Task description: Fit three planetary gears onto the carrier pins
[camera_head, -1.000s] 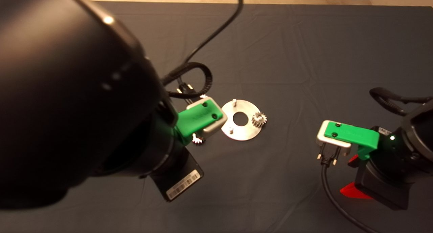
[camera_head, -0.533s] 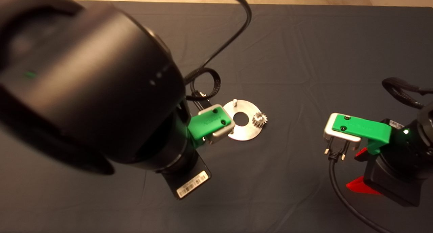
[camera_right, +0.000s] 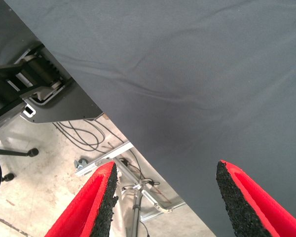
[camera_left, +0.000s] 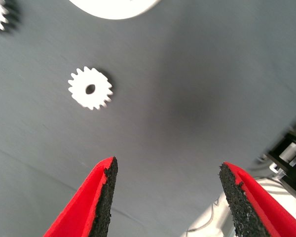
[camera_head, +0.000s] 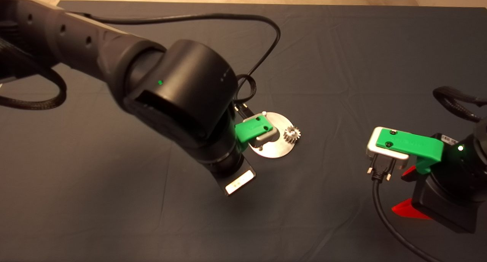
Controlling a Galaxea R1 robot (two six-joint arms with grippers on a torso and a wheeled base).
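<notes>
So the left arm comes in from the upper left of the head view and its big black wrist sits over the middle of the surface (camera_head: pixel 342 64), with the left gripper (camera_left: pixel 165 197) hanging right at the left edge of the carrier disc (camera_head: pixel 279 149) and covering that side of it. The gripper is partly open with nothing between the pads, you can see plain mat in the gap in the left wrist view. One planetary gear (camera_head: pixel 292 134) is already sitting on the right side of the disc, just right of the central hole. One bare carrier pin (camera_head: pixel 263 113) pokes up at the disc's top edge, and another pin (camera_head: pixel 260 148) shows near the lower left part, just under the green gripper body. In the left wrist view a loose gear (camera_left: pixel 91 88) lies flat on the mat, near the disc but not touching it, and a second loose gear (camera_left: pixel 1 15) peeks in at the upper left corner of that frame. The right gripper (camera_right: pixel 165 197) is parked at the lower right of the head view, also partly open and empty, hanging over the edge of the mat with floor and cables visible beyond it.
</notes>
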